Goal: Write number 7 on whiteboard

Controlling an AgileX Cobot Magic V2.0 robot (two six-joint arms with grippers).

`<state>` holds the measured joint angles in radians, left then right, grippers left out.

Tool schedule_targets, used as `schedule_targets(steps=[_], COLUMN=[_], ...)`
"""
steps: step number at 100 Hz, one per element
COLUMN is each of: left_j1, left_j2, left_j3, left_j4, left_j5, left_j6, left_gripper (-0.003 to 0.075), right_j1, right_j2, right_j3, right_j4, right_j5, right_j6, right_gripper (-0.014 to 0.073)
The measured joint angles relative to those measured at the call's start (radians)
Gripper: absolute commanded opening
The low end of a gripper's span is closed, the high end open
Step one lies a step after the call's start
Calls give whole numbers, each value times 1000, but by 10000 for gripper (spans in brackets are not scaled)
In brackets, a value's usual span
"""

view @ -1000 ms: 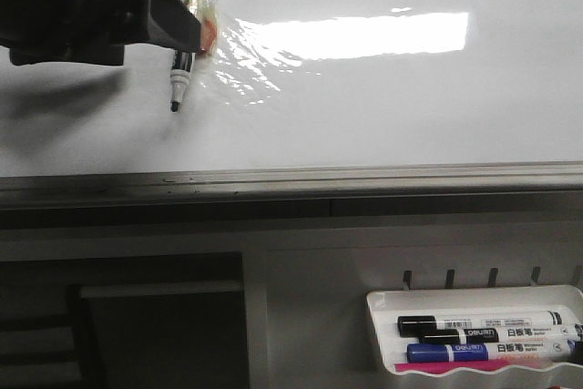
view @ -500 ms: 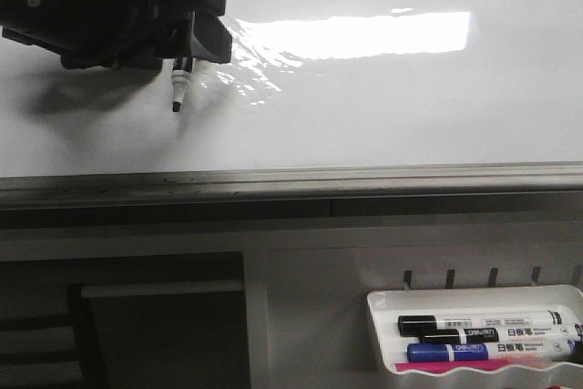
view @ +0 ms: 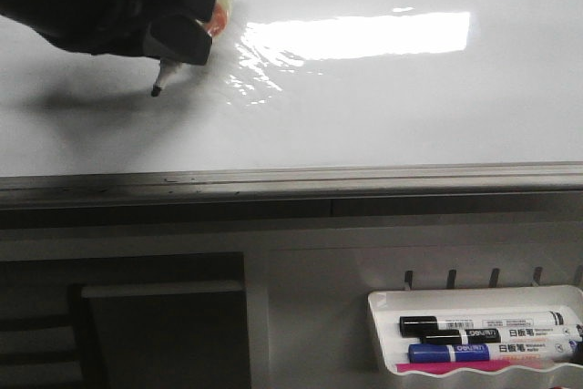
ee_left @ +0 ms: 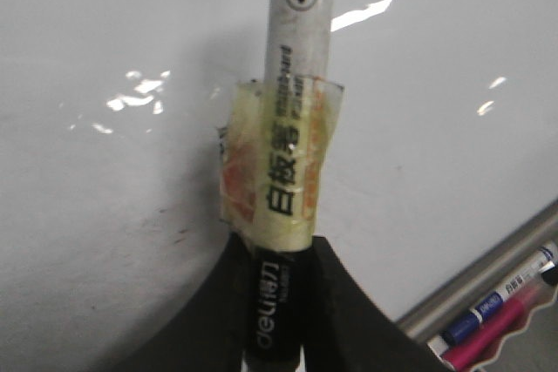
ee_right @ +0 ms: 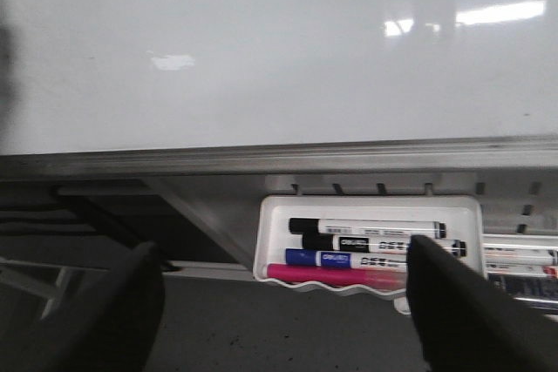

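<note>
At upper left of the front view, I record the left gripper (view: pixel 187 38) clamped on a marker (view: pixel 175 59), which leans with its dark tip low on the whiteboard (view: pixel 383 107); contact I cannot confirm. Yellowish tape (ee_left: pixel 277 158) wraps the barrel. No number 7 stroke is legible on the board. At lower right, a white tray (view: pixel 383 302) holds spare markers (view: pixel 483 339). My right gripper (ee_right: pixel 279 311) stands wide open, holding nothing.
</note>
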<state>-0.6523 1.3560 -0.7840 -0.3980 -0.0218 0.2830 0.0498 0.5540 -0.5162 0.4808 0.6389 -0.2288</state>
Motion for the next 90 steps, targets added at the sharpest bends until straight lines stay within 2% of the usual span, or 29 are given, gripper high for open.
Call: schedule_targets(steps=[22, 44, 63, 90], left_j1=[-92, -216, -310, -349], left_j2=[-135, -164, -164, -146], left_j3=[0, 0, 0, -16], left_j4=[182, 263, 296, 305], left_j5=[169, 327, 355, 321], left_j6=[0, 0, 0, 2], left_gripper=[-20, -20, -20, -20], right_j1=[28, 28, 31, 33], right_j2=[141, 328, 461, 614], right_j3=[-102, -243, -346, -386], right_j4=[221, 470, 534, 579], right_j5=[139, 295, 403, 519], right_j6=[-220, -420, -490, -569], right_gripper=[511, 511, 511, 511])
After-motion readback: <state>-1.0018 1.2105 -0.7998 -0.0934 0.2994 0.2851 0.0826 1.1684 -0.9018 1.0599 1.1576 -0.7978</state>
